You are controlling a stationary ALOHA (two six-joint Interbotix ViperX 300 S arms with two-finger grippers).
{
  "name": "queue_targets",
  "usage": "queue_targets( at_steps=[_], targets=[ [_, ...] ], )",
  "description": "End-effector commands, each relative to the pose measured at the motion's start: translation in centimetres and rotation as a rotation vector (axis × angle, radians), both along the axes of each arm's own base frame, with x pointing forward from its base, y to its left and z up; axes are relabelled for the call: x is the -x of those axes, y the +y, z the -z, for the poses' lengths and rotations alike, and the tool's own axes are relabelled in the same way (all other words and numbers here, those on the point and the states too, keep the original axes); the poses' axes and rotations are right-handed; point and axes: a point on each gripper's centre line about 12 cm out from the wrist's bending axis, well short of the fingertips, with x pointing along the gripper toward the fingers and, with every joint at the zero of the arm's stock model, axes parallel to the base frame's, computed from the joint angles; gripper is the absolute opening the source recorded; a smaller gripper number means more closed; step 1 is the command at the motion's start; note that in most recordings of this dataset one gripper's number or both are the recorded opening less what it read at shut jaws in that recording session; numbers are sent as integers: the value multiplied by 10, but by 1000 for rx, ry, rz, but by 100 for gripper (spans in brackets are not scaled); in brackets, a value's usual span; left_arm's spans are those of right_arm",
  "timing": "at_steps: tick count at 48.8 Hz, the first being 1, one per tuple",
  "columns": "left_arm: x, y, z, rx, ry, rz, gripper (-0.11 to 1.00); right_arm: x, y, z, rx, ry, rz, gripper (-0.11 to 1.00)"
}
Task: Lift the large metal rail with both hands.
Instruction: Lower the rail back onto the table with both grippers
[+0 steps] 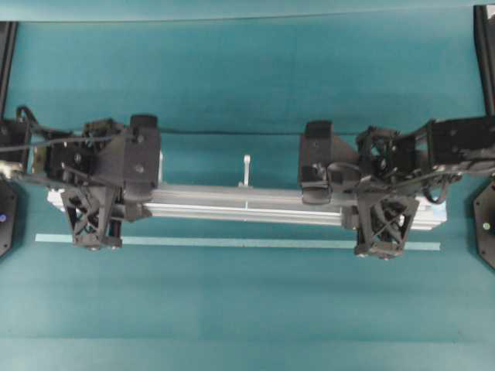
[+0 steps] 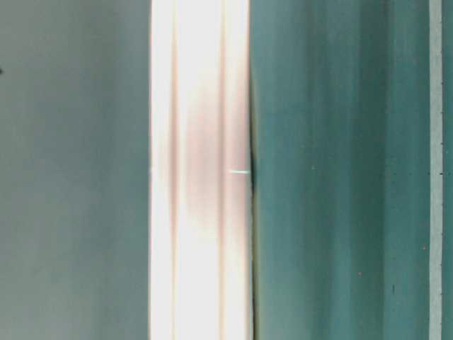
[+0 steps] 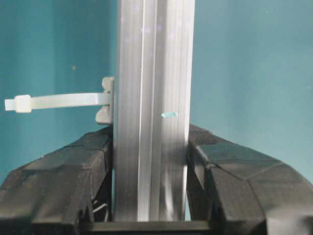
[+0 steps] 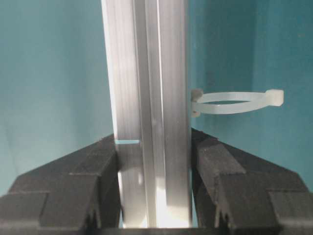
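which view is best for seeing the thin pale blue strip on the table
The overhead exterior view: the pale-blue strip shows nearly end to end, lying on the table parallel to the large metal rail. The table-level view shows it only as a pale line along its right edge. Neither wrist view shows it.

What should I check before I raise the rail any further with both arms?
1. Left gripper closed on the large metal rail: ok, its fingers press both sides.
2. Right gripper closed on the rail: ok, fingers against both sides.
3. Grips spread apart: ok, one near each end in the overhead view.
4. Rail level: ok, it looks straight across in the overhead view.
5. White cable tie free of the fingers: ok, it sticks out just beyond them in both wrist views.
6. Pale-blue strip left behind: ok, it lies apart from the rail.
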Motion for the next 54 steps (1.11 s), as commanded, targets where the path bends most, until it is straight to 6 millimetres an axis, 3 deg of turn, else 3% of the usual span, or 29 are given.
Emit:
queue_targets(
  at_steps=[1,11,28,54],
  targets=[
    [0,1,5,0,-28,-6,36,0,2,9,-5,22,6,39],
    [2,2,28,-3,-5,-4,36,-7,1,32,-1,16,3,39],
    [11,1,85,9,15,-15,36,-8,-1,61,2,5,19,39],
    [13,1,106,11,40,-14,36,10,0,95,1,-11,38,39]
  ],
)
